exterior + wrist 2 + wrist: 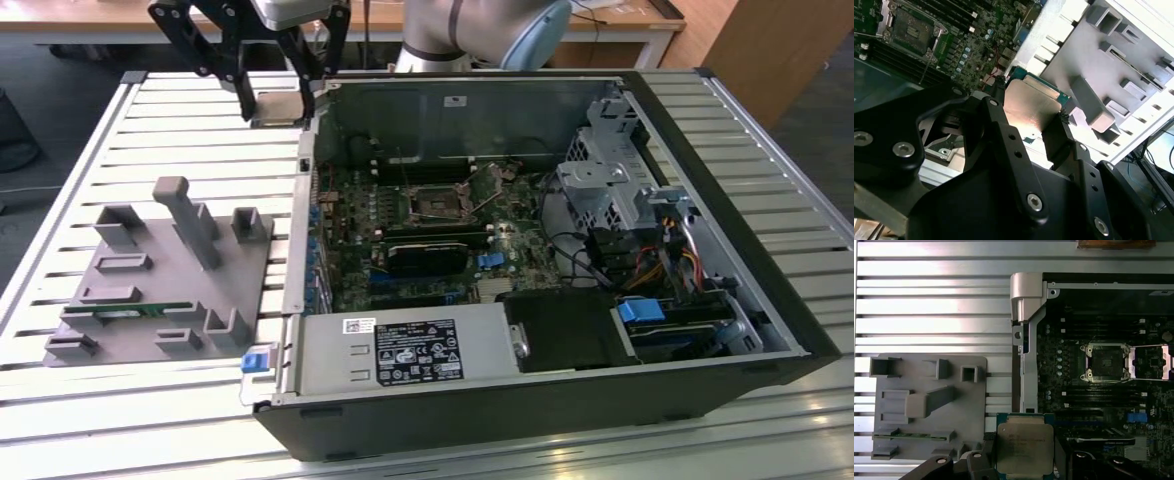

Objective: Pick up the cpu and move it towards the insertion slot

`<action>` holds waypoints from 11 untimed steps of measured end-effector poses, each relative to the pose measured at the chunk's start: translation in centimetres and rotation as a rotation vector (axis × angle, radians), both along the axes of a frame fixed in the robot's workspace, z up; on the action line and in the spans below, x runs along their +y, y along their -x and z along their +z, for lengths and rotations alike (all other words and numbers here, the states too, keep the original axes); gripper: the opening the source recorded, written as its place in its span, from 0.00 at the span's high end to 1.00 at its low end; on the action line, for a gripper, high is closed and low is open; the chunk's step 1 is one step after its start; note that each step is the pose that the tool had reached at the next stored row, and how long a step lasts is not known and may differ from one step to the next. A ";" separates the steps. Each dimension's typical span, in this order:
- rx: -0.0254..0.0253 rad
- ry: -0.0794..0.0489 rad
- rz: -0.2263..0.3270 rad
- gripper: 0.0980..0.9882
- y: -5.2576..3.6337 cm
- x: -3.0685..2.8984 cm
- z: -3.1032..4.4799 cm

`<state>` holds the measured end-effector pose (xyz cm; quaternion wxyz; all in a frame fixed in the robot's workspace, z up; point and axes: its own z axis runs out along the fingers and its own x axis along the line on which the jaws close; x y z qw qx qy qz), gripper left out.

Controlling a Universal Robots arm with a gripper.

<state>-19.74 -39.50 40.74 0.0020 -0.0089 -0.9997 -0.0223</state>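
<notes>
surface: slatted metal table (187, 110) | on it: grey holder (160, 275), open computer case (561, 400)

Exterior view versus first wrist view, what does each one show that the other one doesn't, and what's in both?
The exterior view alone takes in the whole open computer case, with its drive cage and labelled power supply. The first wrist view alone shows the cpu's metal top close up, held in the hand. Both show the grey holder, the slatted table and the insertion slot.
</notes>
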 end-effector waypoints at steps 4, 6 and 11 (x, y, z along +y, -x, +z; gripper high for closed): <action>0.0001 0.000 0.000 0.50 -0.39 0.01 0.00; 0.0001 0.000 0.000 0.50 -0.59 0.01 0.00; 0.0000 0.000 0.000 0.50 -1.13 0.01 0.00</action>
